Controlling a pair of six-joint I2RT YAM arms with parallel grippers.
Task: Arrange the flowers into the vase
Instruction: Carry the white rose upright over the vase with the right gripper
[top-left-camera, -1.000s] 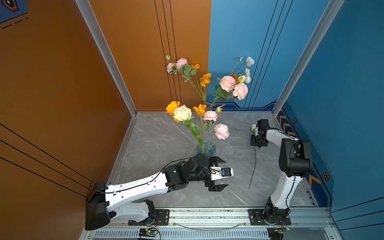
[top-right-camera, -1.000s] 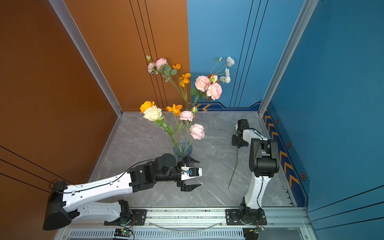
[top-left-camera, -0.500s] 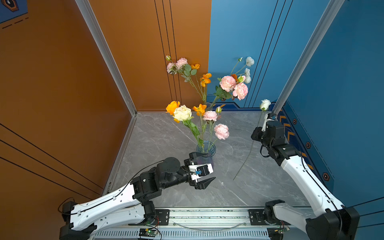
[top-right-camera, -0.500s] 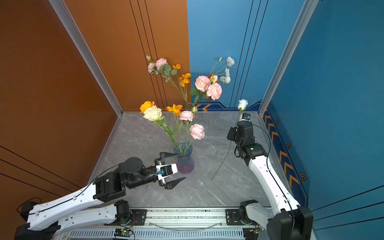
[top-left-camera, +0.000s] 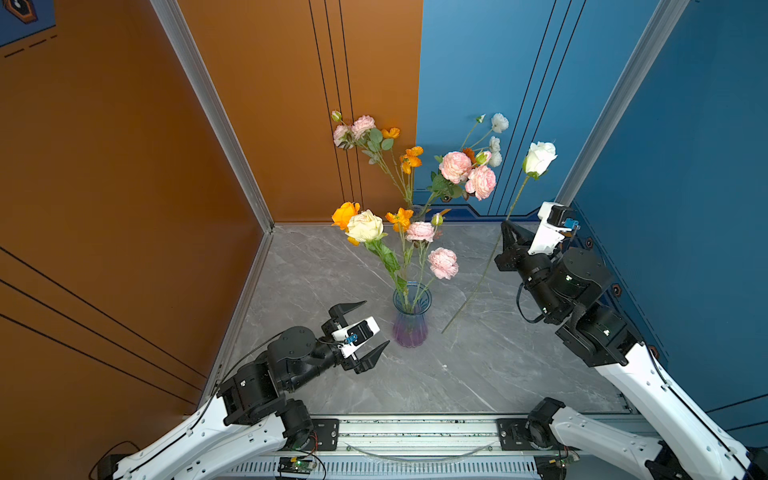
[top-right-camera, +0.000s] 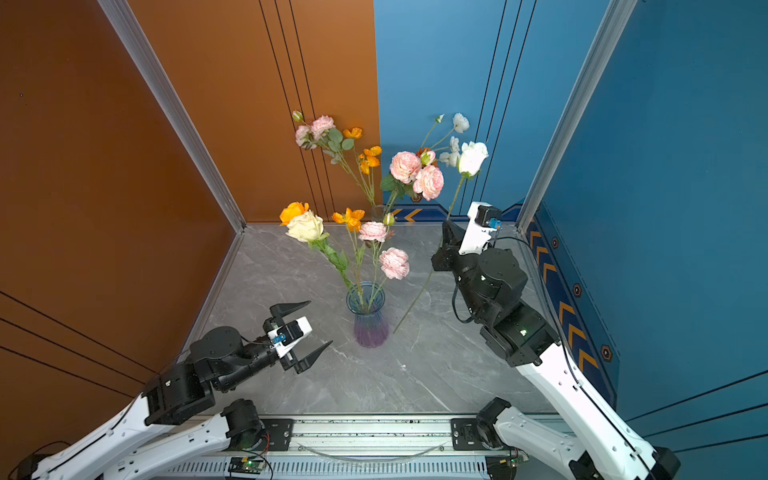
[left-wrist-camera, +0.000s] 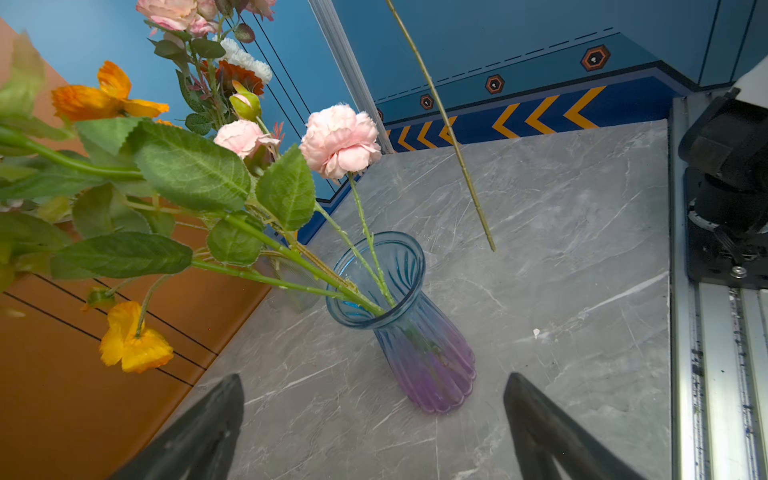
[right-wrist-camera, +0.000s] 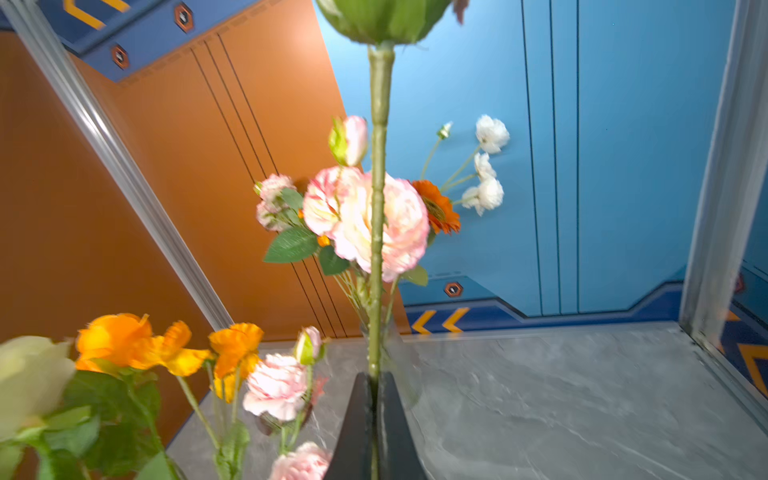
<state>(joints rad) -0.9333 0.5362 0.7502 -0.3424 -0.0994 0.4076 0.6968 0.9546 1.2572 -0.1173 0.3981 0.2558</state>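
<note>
A blue-to-purple ribbed glass vase (top-left-camera: 410, 320) (top-right-camera: 368, 320) (left-wrist-camera: 419, 332) stands mid-table, holding flowers: a cream rose (top-left-camera: 365, 225), orange blooms (top-left-camera: 345, 214) and pink ruffled blooms (top-left-camera: 443, 262). My right gripper (top-left-camera: 508, 227) (top-right-camera: 446, 227) (right-wrist-camera: 376, 376) is shut on the stem of a white rose (top-left-camera: 539, 157) (top-right-camera: 473, 158), held up right of the vase. Its bloom is high and its stem end (left-wrist-camera: 492, 247) hangs well above the table. My left gripper (top-left-camera: 377, 322) (top-right-camera: 321, 322) (left-wrist-camera: 374, 376) is open and empty, just left of the vase.
A clear vase (top-left-camera: 416, 210) at the back wall holds more pink, orange and white flowers (top-left-camera: 467, 172). Orange and blue walls close in the grey marble table (top-left-camera: 498, 365). The arms' rail (top-left-camera: 415, 432) runs along the front edge.
My right arm has lifted the white rose off the table and tilted it upright. My left gripper has drawn back from the vase's front right to its left, staying open.
</note>
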